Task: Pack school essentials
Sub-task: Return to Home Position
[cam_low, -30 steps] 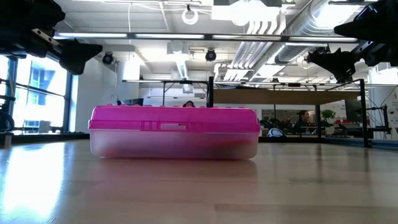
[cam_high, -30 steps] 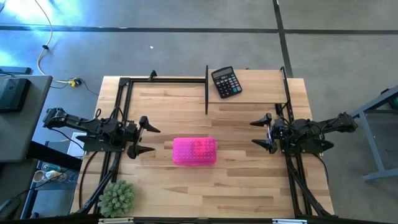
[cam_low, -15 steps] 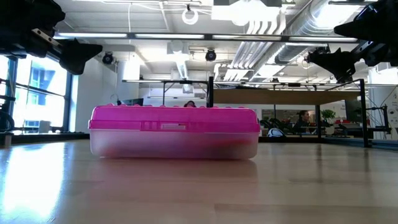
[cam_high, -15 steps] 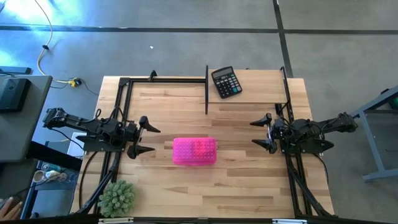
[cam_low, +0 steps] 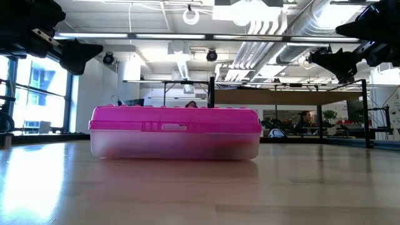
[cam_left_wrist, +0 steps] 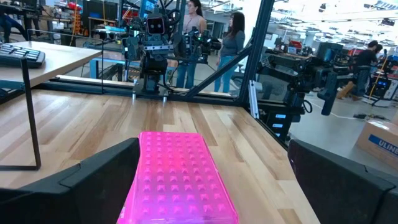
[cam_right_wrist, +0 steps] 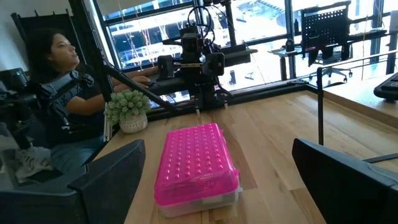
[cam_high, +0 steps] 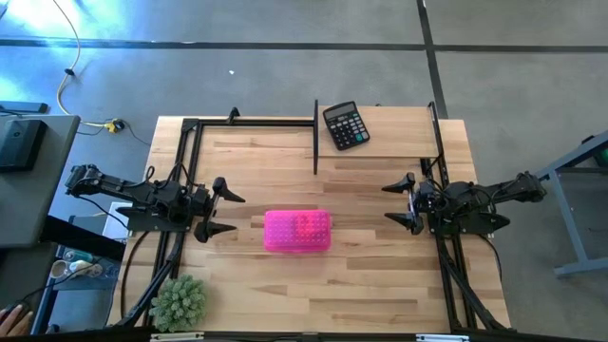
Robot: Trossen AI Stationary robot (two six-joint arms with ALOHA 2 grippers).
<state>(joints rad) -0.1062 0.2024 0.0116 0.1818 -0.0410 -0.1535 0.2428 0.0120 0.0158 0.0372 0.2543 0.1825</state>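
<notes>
A closed pink plastic case with a studded lid and a clear lower half lies flat in the middle of the table, also seen in the low view, the left wrist view and the right wrist view. The stationery is out of view; something reddish shows faintly through the clear base. My left gripper hovers open to the left of the case, above the table. My right gripper hovers open to the right of it, fingers pointing at the case.
A black calculator lies on a raised wooden shelf at the table's far edge, beside the shelf's thin black frame. A fuzzy green plant sits at the near left corner. A person sits beyond the table's left side. Bare wood surrounds the case.
</notes>
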